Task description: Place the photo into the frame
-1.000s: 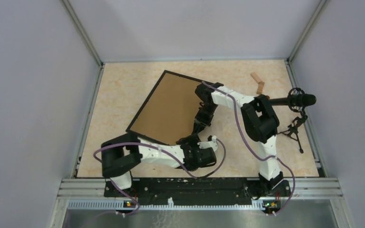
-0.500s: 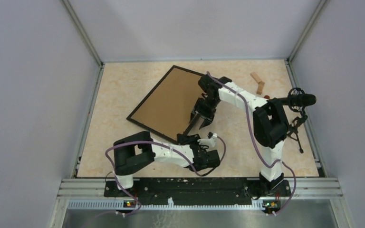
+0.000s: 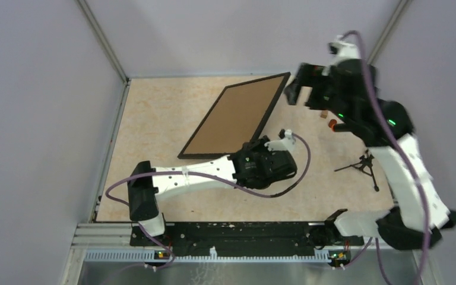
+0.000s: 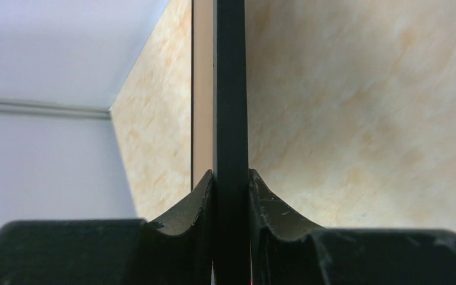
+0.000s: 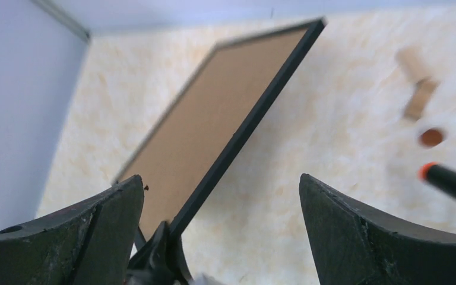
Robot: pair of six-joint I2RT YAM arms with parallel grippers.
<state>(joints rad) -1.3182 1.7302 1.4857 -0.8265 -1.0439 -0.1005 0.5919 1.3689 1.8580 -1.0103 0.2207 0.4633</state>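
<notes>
The frame (image 3: pixel 237 116) is a thin black rectangle with its brown backing board turned up, held at a tilt over the table. My left gripper (image 3: pixel 254 153) is shut on its near right corner. In the left wrist view the black frame edge (image 4: pixel 231 89) runs straight up between the two pads (image 4: pixel 205 196) of the left gripper (image 4: pixel 231 176). My right gripper (image 3: pixel 292 90) hangs high at the back right, open and empty. Its wrist view looks down past the right gripper (image 5: pixel 221 178) onto the frame (image 5: pixel 214 119). The photo is out of view.
Small wooden blocks (image 5: pixel 415 89) and a brown disc (image 5: pixel 432 137) lie on the table at the back right. A black rod with an orange tip (image 5: pixel 445 178) reaches in there. A small black tripod (image 3: pixel 362 163) stands on the right. Grey walls close in three sides.
The right gripper let go of the frame, opened wide and rose to the back right. The left gripper shut on the near corner and carried the frame up and to the right.
</notes>
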